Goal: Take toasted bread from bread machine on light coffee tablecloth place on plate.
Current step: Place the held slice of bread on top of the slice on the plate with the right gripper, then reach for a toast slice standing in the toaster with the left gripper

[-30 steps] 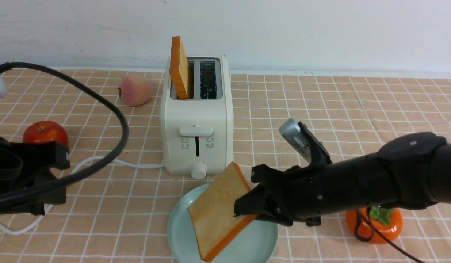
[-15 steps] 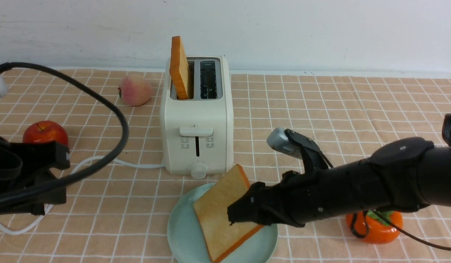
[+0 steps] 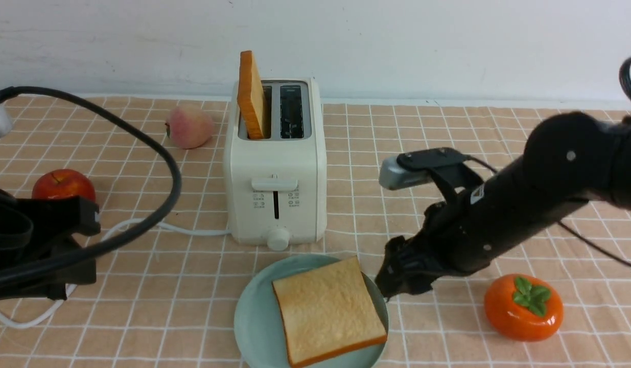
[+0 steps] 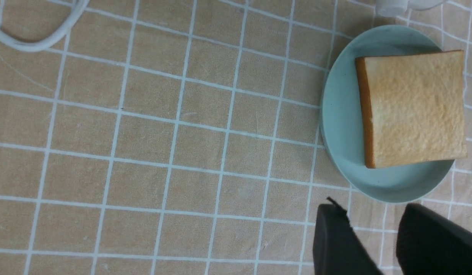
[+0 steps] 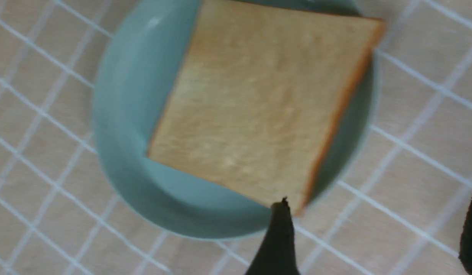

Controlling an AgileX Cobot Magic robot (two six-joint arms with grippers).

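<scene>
Find one toasted bread slice (image 3: 329,308) flat, face up, on plate (image 3: 251,317); second slice (image 3: 251,94) upright in bread machine (image 3: 277,168) left slot. Note right gripper (image 3: 394,283) spread, empty, beside plate.

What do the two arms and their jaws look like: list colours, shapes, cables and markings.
Right arm: matte black rounded links, a small white label, a silver-grey camera housing on a black bracket, a slim black cable. Left arm: black and blocky, a thick black cable looping over it. Both pairs of jaws: black, tapered.
</scene>
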